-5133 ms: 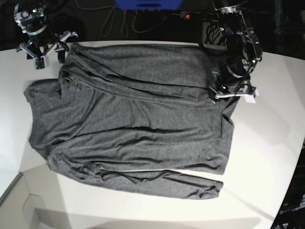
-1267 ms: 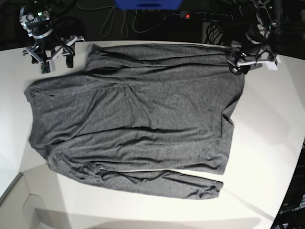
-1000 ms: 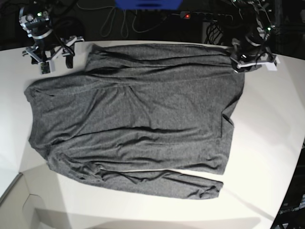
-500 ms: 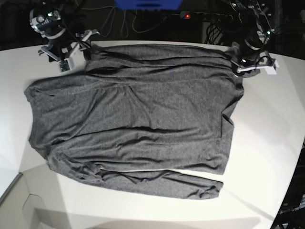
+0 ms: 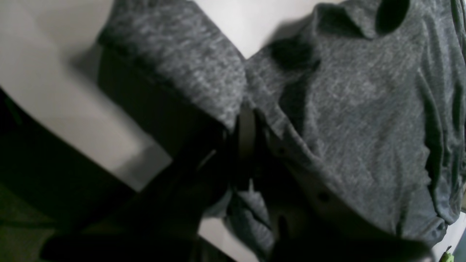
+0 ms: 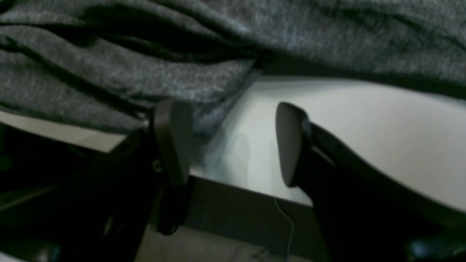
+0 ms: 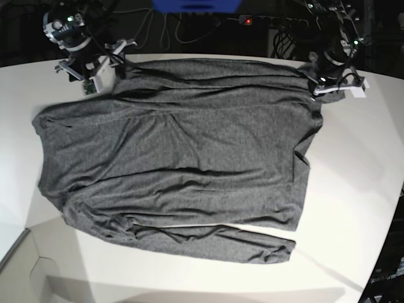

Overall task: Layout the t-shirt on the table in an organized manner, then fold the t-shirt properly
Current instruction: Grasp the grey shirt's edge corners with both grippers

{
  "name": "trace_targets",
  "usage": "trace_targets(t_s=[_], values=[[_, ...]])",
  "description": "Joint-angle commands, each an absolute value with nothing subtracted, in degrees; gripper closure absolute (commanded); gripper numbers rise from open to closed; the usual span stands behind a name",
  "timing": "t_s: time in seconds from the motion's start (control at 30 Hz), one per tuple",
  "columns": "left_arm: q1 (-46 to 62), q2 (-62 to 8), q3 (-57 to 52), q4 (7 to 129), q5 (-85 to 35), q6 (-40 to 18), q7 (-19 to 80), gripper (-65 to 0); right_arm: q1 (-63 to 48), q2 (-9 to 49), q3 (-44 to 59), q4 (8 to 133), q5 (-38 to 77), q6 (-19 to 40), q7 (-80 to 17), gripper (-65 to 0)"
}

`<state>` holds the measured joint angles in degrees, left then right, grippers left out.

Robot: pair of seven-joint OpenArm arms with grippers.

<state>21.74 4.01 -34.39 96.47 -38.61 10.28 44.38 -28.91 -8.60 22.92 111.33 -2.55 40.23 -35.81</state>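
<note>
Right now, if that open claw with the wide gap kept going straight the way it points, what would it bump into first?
Most likely the t-shirt. The right gripper is open over a bare strip of table, with the cloth's edge just ahead and already beside one finger. Depth is hard to judge.

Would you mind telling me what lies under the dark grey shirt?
The heathered dark grey knit t-shirt lies spread on the plain white matte table, which shows all around it. Anything else beneath the cloth is covered.
</note>
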Motion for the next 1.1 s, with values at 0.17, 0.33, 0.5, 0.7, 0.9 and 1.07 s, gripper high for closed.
trace_targets(t_s=[0.17, 0.33, 0.5, 0.7, 0.9, 1.07], values=[[22.9, 4.53, -34.24, 96.22, -36.88, 11.91, 47.96, -0.2, -28.7, -9.0, 20.0, 111.16, -1.45, 40.0, -34.77, -36.9], [23.69, 4.0, -34.33, 96.66, -41.63, 11.91, 47.96, -0.2, -27.38, -9.0, 20.0, 106.86, -1.71, 40.0, -34.68, -36.9], [23.78, 2.51, -34.42, 96.66, -42.77, 11.91, 47.96, -0.2, -27.47, -9.0, 19.82, 106.33, -1.63, 40.0, -34.68, -35.4], [24.22, 2.15, -34.51, 101.49, -42.77, 11.91, 47.96, -0.2, -27.56, -9.0, 20.0, 108.53, -1.63, 40.0, -34.68, -1.2], [23.43, 2.15, -34.51, 108.44, -42.77, 12.35, 47.96, -0.2, -27.12, -8.84, 20.18, 115.21, -1.63, 40.0, -34.68, 0.0], [20.88, 1.89, -34.51, 109.85, -42.77, 12.35, 47.96, -0.2, -25.27, -8.84, 21.49, 116.09, -1.63, 40.0, -34.59, 0.0]])
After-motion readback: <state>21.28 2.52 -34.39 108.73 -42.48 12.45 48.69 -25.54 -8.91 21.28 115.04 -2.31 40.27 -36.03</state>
